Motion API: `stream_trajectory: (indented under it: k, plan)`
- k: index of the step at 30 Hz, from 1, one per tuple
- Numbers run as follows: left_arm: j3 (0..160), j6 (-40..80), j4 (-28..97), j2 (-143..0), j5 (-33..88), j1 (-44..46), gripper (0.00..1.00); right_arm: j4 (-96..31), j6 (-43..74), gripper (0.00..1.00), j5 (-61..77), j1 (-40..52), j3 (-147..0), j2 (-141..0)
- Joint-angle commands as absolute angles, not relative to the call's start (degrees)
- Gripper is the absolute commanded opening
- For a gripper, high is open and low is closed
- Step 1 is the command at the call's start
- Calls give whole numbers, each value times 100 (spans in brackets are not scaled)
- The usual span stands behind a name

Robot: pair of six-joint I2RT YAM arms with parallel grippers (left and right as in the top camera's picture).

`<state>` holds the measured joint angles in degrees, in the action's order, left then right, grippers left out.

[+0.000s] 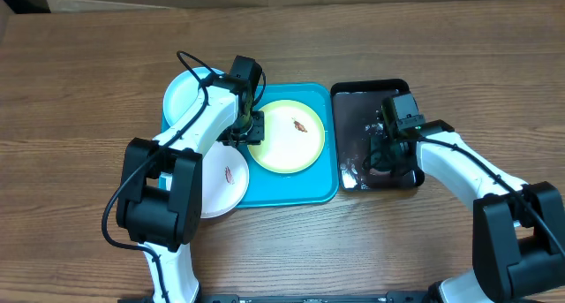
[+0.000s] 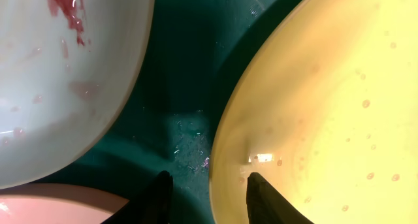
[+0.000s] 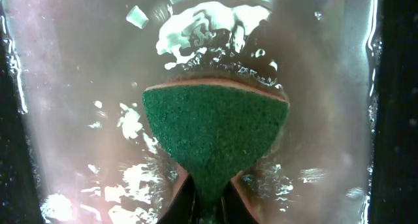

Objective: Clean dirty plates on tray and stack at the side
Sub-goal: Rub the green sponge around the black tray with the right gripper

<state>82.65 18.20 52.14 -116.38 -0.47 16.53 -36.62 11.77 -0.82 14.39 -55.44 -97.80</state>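
Observation:
On the turquoise tray point(image 1: 296, 190) lies the yellow-green-rimmed plate point(image 1: 287, 135) with a small brown smear. The light-blue-rimmed plate point(image 1: 184, 95) sits at the tray's far left corner. The white plate point(image 1: 221, 181), also smeared, overlaps the tray's near left edge. My left gripper point(image 1: 251, 128) is open at the yellow-green plate's left rim. In the left wrist view its fingers point(image 2: 264, 201) straddle that rim point(image 2: 219, 152), one over the plate and one over the tray. My right gripper point(image 3: 210, 194) is shut on a green sponge point(image 3: 215, 129) down in the black tray point(image 1: 353, 175).
The black tray point(image 3: 65, 119) to the right of the turquoise one is wet and glistening. In the left wrist view a pale plate with a red smear point(image 2: 65, 67) lies left of the gripper. Bare wooden table point(image 1: 88, 56) surrounds both trays.

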Motion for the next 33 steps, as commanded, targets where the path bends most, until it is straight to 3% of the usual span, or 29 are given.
stream_trajectory:
  k: [1, 9, 11, 16, 24, 33]
  plan:
    - [8331, 1800, 5212, -11701, 1, 1669, 40, -3852, 1175, 4, -91, 1479, -6060, -9653]
    - [8331, 1802, 5223, -11701, -45, 1669, 37, -4995, 888, 4, -30, 1479, -7306, -9126]
    - [8329, 1804, 5216, -11701, -47, 1667, 31, -5140, 893, 4, -27, 1479, -7435, -9085]
    - [8329, 1900, 5168, -11701, -43, 1664, 4, -5207, 893, 4, -27, 1479, -7465, -9076]
    - [8329, 1951, 5157, -11701, -43, 1664, 5, -5153, 823, 4, -32, 1479, -7196, -9078]
    - [8329, 1951, 5107, -11701, 222, 1664, 4, -3634, 819, 4, 104, 1479, -5756, -9089]
